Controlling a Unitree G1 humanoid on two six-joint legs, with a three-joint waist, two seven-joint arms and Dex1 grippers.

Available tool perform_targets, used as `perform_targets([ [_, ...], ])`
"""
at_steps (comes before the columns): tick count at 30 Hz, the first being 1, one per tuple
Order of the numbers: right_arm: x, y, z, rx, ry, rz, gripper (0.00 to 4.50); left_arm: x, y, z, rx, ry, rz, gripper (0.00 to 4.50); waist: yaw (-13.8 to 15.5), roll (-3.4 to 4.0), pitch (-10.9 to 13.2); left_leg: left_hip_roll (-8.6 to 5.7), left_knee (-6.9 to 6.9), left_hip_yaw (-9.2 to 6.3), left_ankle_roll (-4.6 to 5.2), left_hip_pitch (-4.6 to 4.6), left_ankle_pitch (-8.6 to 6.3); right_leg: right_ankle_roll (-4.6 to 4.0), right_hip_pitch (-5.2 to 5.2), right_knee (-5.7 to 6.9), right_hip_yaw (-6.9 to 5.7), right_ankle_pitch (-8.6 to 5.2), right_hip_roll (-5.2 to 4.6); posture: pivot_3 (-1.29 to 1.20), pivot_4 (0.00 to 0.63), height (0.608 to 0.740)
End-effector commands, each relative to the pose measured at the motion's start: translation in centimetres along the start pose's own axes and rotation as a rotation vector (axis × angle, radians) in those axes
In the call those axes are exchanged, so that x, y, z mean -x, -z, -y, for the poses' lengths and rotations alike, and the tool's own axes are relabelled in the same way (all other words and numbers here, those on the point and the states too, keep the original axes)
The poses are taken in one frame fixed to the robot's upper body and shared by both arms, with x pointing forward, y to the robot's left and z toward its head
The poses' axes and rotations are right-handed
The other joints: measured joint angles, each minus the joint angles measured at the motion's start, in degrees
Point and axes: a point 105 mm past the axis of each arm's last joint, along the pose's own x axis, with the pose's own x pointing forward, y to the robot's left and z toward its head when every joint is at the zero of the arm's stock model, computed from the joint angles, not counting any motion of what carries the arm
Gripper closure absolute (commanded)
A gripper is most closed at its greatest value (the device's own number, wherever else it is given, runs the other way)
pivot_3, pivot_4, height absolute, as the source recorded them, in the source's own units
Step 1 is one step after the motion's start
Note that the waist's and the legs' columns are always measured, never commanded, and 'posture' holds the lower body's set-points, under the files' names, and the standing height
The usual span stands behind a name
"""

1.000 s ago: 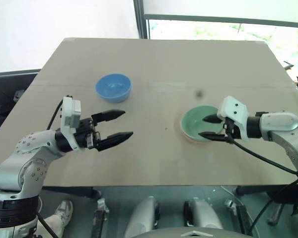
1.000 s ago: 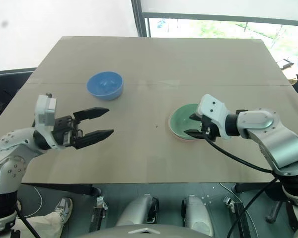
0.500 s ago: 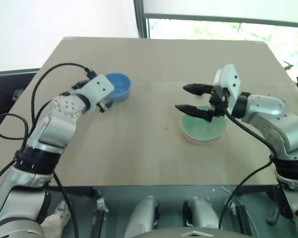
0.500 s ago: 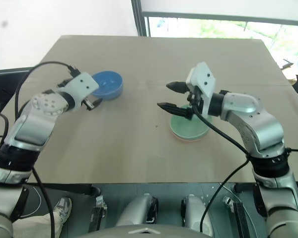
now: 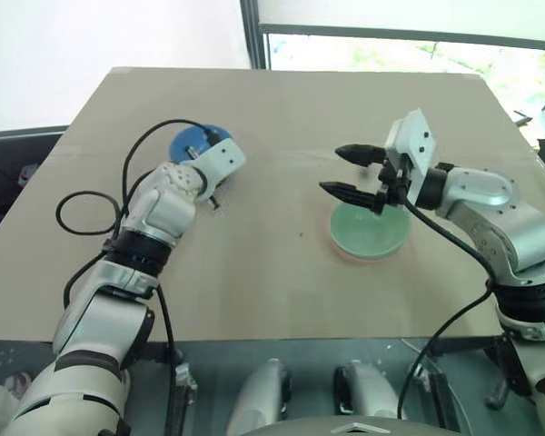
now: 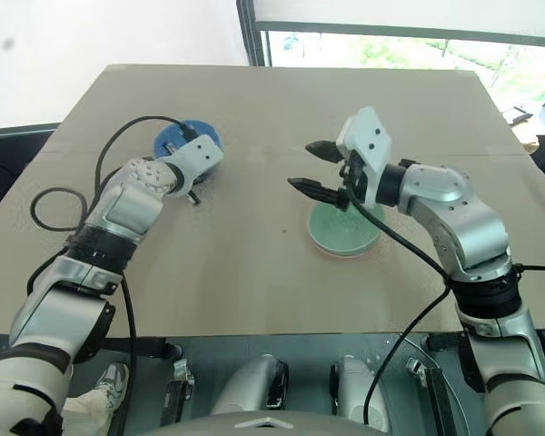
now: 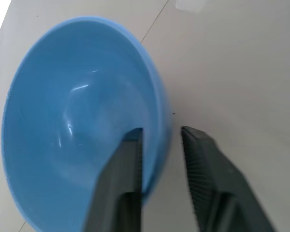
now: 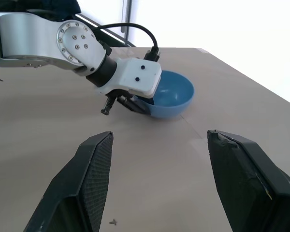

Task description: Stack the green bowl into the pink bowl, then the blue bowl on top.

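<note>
Already the green bowl (image 5: 367,228) sits inside the pink bowl (image 5: 345,253), whose rim peeks out at the near edge, so one step looks done. Next comes the blue bowl (image 7: 77,125), far over on the tan table (image 5: 282,118). That is why the left gripper (image 7: 162,145) pinches its thin wall, one finger inside, one outside. All three bowls are round, smooth, shiny plastic. Above the stack, the right gripper (image 5: 352,173) hangs wide open, holding nothing.
</note>
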Motion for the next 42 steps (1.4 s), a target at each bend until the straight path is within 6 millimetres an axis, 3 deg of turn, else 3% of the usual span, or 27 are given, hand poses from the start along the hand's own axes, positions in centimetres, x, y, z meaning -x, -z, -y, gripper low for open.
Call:
perform_targets([
  [1, 1.0, -1.4, 0.4, 0.041, 0.05, 0.034, 1.22, 0.2, -1.2, -1.3, -0.011, -0.03, 0.038, 4.44, 0.1, -0.01, 0.0, 0.0, 0.07, 0.0, 0.01, -0.01, 0.0, 0.0, 0.0, 0.05, 0.0, 0.0, -0.01, 0.0, 0.15, 0.74],
  [3, 1.2, -1.4, 0.4, 0.044, 0.06, 0.028, 1.22, 0.4, -2.2, -1.4, -0.005, -0.025, 0.085, 4.44, 0.3, -0.03, 0.0, -0.01, 0.18, -0.01, 0.06, -0.03, -0.04, 0.0, 0.01, 0.13, -0.01, 0.0, -0.02, 0.0, 0.15, 0.74],
  [5, 1.5, -1.4, 0.5, 0.047, 0.075, 0.024, 1.22, 1.4, -4.6, -1.5, 0.012, -0.003, 0.203, 4.44, 0.4, -0.06, 0.0, -0.01, 0.27, -0.04, 0.09, -0.07, -0.05, 0.0, 0.01, 0.17, -0.02, 0.0, -0.04, 0.0, 0.15, 0.74],
  [7, 2.0, -1.5, 0.9, 0.051, 0.108, 0.024, 1.22, 4.0, -8.8, -0.2, 0.001, 0.122, 0.419, 4.44, 0.4, -0.15, 0.1, -0.01, 0.35, -0.08, 0.07, -0.18, -0.05, 0.0, -0.03, 0.19, -0.06, 0.0, -0.07, 0.0, 0.15, 0.74],
  [8, 2.7, -1.8, 1.5, 0.054, 0.15, 0.027, 1.22, 6.3, -11.5, 1.5, -0.036, 0.233, 0.581, 4.44, 0.5, -0.2, 0.1, -0.01, 0.39, -0.16, 0.06, -0.28, -0.04, 0.0, -0.09, 0.18, -0.12, 0.0, -0.09, 0.0, 0.15, 0.74],
  [12, 5.3, -2.6, 3.2, 0.046, 0.284, 0.044, 1.22, 12.0, -15.5, 6.0, -0.133, 0.521, 0.935, 4.44, 0.6, -0.16, 0.1, -0.12, 0.53, -0.23, 0.1, -0.71, -0.06, -0.01, -0.38, 0.21, -0.15, 0.02, -0.27, 0.0, 0.15, 0.74],
  [14, 7.9, -3.4, 4.3, 0.001, 0.4, 0.091, 1.22, 13.1, -16.0, 8.0, -0.205, 0.643, 1.0, 4.44, 0.6, -0.16, 0.0, -0.12, 0.47, -0.21, 0.1, -0.67, -0.07, 0.0, -0.31, -0.02, -0.13, 0.02, -0.26, 0.0, 0.15, 0.74],
  [18, 12.3, -4.7, 4.3, -0.051, 0.533, 0.166, 1.22, 12.4, -16.6, 10.2, -0.296, 0.751, 1.025, 4.44, 0.5, -0.13, 0.0, -0.07, 0.45, -0.2, 0.07, -0.56, -0.04, 0.01, -0.25, 0.07, -0.14, 0.03, -0.16, 0.0, 0.15, 0.74],
  [21, 14.1, -4.2, 2.3, -0.039, 0.525, 0.097, 1.22, 11.7, -16.7, 11.1, -0.339, 0.782, 1.017, 4.44, 0.5, -0.12, 0.0, -0.05, 0.44, -0.18, 0.28, -0.45, -0.16, 0.02, -0.21, 0.26, -0.14, 0.02, -0.11, 0.0, 0.15, 0.74],
  [25, 16.6, -1.8, -0.9, -0.062, 0.488, -0.099, 1.22, 11.3, -16.9, 11.9, -0.376, 0.814, 1.03, 4.44, 0.4, -0.09, 0.0, -0.04, 0.52, -0.16, 0.41, -0.45, -0.23, 0.03, -0.18, 0.28, -0.14, 0.02, -0.06, 0.0, 0.15, 0.74],
  [27, 19.0, -0.8, -2.3, -0.069, 0.496, -0.219, 1.22, 11.2, -16.8, 12.1, -0.399, 0.836, 1.026, 4.44, 0.5, -0.09, 0.0, -0.03, 0.57, -0.17, 0.45, -0.43, -0.25, 0.04, -0.11, 0.27, -0.14, 0.02, -0.02, 0.0, 0.15, 0.74],
  [30, 21.8, -1.0, -3.5, -0.073, 0.511, -0.3, 1.22, 11.2, -17.0, 12.2, -0.436, 0.874, 1.029, 4.44, 0.5, -0.08, 0.0, -0.06, 0.62, -0.15, 0.55, -0.28, -0.31, 0.12, 0.12, 0.19, -0.15, 0.01, 0.01, 0.0, 0.15, 0.74],
  [36, 22.5, -1.2, -4.5, -0.06, 0.5, -0.326, 1.22, 11.4, -16.8, 12.7, -0.51, 0.987, 1.044, 4.44, 0.3, -0.12, 0.1, 0.15, 0.56, -0.07, 0.64, 0.56, -0.37, 0.27, 1.0, -0.29, -0.04, 0.02, 0.13, 0.0, 0.15, 0.74],
  [39, 21.9, -1.0, -4.4, -0.055, 0.498, -0.312, 1.22, 11.5, -16.5, 12.7, -0.5, 1.059, 1.012, 3.73, 0.4, -0.11, 0.1, 0.17, 0.56, -0.07, 0.63, 0.56, -0.37, 0.27, 1.01, -0.29, -0.03, 0.02, 0.13, 0.0, 0.15, 0.74],
  [42, 21.3, -0.9, -4.3, -0.056, 0.483, -0.294, 1.22, 11.3, -17.3, 11.9, -0.44, 0.985, 1.05, 2.68, 0.4, -0.11, 0.1, 0.16, 0.56, -0.08, 0.64, 0.52, -0.37, 0.27, 1.0, -0.3, -0.03, 0.03, 0.12, 0.0, 0.15, 0.74],
])
